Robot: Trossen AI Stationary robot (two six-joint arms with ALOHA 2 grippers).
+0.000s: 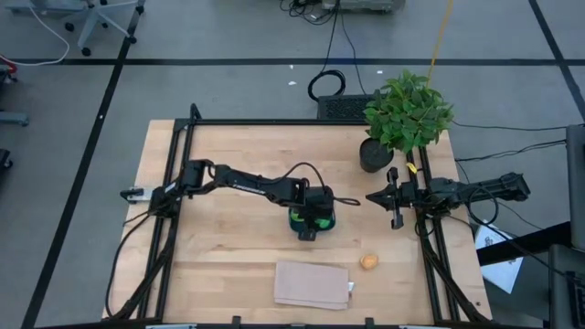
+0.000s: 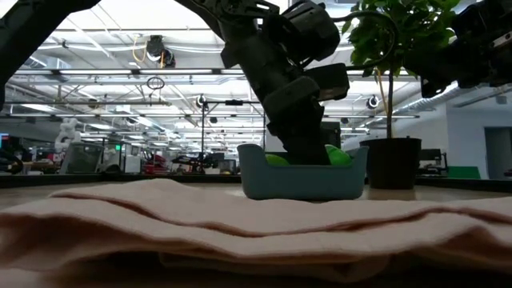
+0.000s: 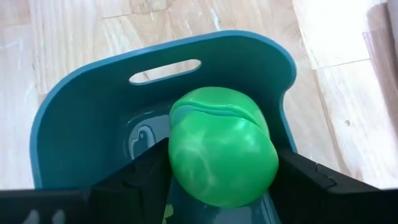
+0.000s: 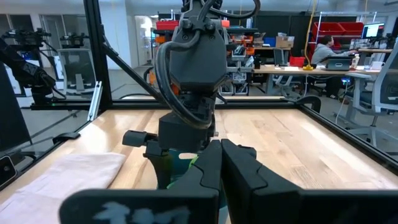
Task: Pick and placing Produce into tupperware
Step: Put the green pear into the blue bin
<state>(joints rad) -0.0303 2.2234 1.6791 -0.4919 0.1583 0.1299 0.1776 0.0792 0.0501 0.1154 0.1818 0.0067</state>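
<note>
High view: left pincer [image 1: 312,222] sits over the teal tupperware [image 1: 311,219] mid-bench, orange fruit [image 1: 368,262] lies apart on the wood near the beige cloth [image 1: 313,284], and the right pincer [image 1: 394,197] waits closed by the potted plant [image 1: 407,114]. Low view: tupperware [image 2: 302,174] stands behind the cloth [image 2: 256,220] with green fruit showing above its rim. Left wrist view: open fingers [image 3: 134,180] surround the bright green fruit [image 3: 222,155] inside the tupperware [image 3: 81,112]; right wrist view: right pincer [image 4: 221,152] fingers pressed together.
</note>
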